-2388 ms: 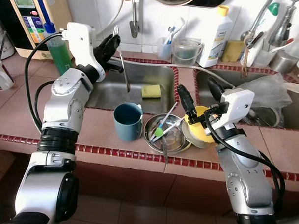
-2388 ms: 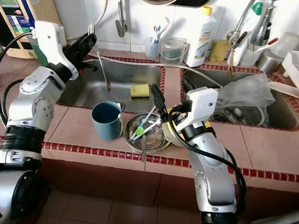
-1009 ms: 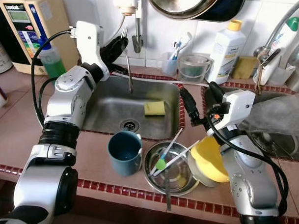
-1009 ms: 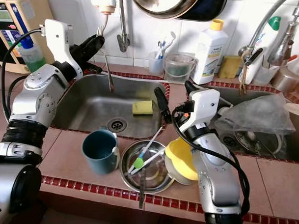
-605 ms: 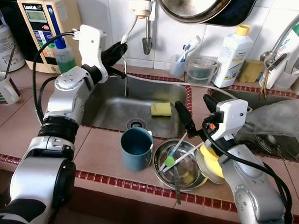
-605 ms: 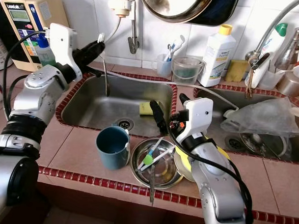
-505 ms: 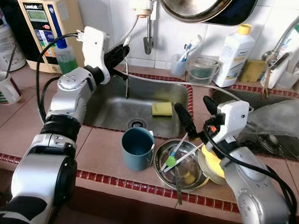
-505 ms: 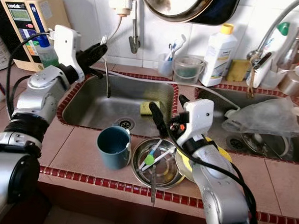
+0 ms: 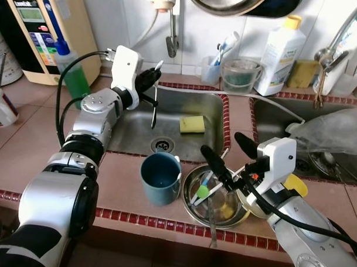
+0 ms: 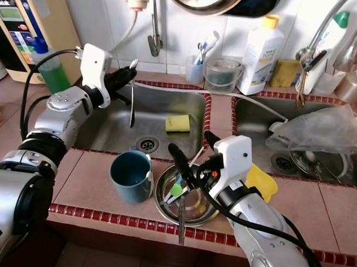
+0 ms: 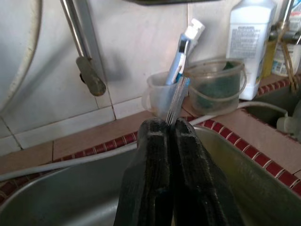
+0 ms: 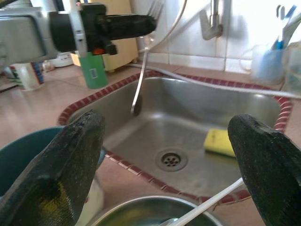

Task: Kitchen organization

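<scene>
Clamped tight, the left gripper (image 9: 152,81) pinches a thin metal fork (image 9: 154,103) near its tines, so the handle hangs down over the steel left-hand sink basin (image 9: 131,135). The right gripper (image 9: 227,156) stands spread wide and empty above the round steel bowl (image 9: 218,199) on the tiled counter.

Since half a second ago the fork is carried lower and a little to the right, nearer the small clear plastic cup with toothbrushes (image 11: 162,96) on the back ledge. The right gripper has sunk toward the bowl, where loose utensils (image 10: 185,183) lie. The yellow plastic lid (image 9: 294,185) now shows at three o'clock of that arm's wrist.

My judgement: the fork is bound for a holder on the ledge, possibly that cup, though the target is not plain. The dark teal mug (image 9: 160,178) at nine o'clock of the bowl waits untouched, as does the yellow sponge (image 9: 192,123) in the basin.
</scene>
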Robot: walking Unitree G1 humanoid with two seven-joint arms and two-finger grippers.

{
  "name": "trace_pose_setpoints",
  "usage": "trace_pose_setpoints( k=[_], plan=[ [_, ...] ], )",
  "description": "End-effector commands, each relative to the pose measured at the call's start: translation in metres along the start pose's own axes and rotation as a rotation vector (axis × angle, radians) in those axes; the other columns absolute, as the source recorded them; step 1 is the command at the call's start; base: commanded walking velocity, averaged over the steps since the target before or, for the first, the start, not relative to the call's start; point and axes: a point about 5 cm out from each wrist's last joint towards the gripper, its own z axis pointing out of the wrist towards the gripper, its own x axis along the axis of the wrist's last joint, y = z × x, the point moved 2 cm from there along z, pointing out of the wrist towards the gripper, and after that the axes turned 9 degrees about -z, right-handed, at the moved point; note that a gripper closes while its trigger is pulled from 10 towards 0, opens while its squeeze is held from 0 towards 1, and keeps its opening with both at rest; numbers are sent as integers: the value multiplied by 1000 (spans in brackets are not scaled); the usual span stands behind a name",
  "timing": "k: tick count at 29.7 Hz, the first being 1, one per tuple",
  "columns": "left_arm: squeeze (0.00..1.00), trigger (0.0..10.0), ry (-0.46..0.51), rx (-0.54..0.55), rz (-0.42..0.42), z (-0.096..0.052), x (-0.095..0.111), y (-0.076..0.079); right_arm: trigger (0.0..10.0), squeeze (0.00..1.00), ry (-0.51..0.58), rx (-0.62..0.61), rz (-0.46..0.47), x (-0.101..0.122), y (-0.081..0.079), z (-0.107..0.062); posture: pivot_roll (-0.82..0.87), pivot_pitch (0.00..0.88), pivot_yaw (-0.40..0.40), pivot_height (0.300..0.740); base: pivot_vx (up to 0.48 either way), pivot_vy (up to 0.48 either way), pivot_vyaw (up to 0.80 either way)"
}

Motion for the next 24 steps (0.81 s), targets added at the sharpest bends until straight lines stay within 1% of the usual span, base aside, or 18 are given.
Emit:
trace_pose_setpoints(
  k=[1, 3, 5, 9, 10, 11, 13, 16, 24],
  plan=[
    [0, 10000, 4, -21, 22, 3, 7, 2, 10000, 0, 7, 29, 14, 5, -8, -4, -221, 141, 107, 740, 0, 0, 0],
    [0, 10000, -2, -42, 30, 5, 7, 6, 10000, 0, -2, 41, 24, 7, -12, -8, -227, 147, 110, 740, 0, 0, 0],
    [0, 10000, -11, -42, 24, 5, 6, 6, 10000, 0, -8, 43, 27, 8, -14, -10, -237, 158, 115, 740, 0, 0, 0],
    [0, 10000, -28, -44, 24, 5, 2, 6, 10000, 0, -14, 40, 37, 9, -15, -14, -247, 167, 120, 740, 0, 0, 0],
    [0, 10000, -33, -46, 3, 4, 1, 5, 10000, 0, -15, 37, 39, 10, -16, -15, -250, 168, 121, 740, 0, 0, 0],
    [0, 10000, -38, -48, 14, 4, -1, 6, 10000, 0, -15, 34, 40, 11, -16, -16, -250, 168, 121, 740, 0, 0, 0],
    [0, 10000, -42, -49, 28, 4, -2, 6, 10000, 0, -15, 33, 40, 11, -16, -17, -255, 172, 124, 740, 0, 0, 0],
    [0, 10000, -53, -39, 13, 3, -5, 5, 10000, 0, -18, 29, 42, 12, -17, -17, -257, 173, 124, 740, 0, 0, 0],
    [0, 10000, -85, -22, 12, 3, -14, 5, 10000, 0, -20, 17, 45, 13, -16, -18, -268, 174, 128, 740, 0, 0, 0]
  ],
)
